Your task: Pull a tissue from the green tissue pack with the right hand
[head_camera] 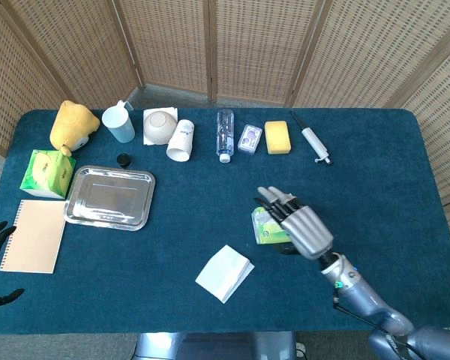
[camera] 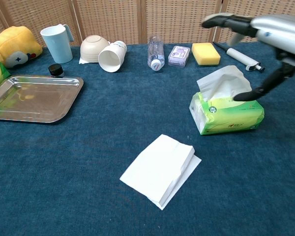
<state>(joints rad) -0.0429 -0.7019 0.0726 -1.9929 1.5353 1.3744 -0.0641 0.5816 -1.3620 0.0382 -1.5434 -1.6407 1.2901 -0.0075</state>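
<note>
Already one tissue (camera: 160, 176) lies loose on the surface (camera: 64, 187), apart from the green tissue pack (camera: 228, 117). Right hand (head_camera: 298, 227) hovers empty, fingers spread; the pull looks done.

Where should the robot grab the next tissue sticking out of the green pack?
Probably the white tuft of the tissue standing up out of the green pack. Come down from above and pinch it near its top: it pokes upward, loose and crumpled, with nothing covering it. The right hand hangs open over the pack.
</note>
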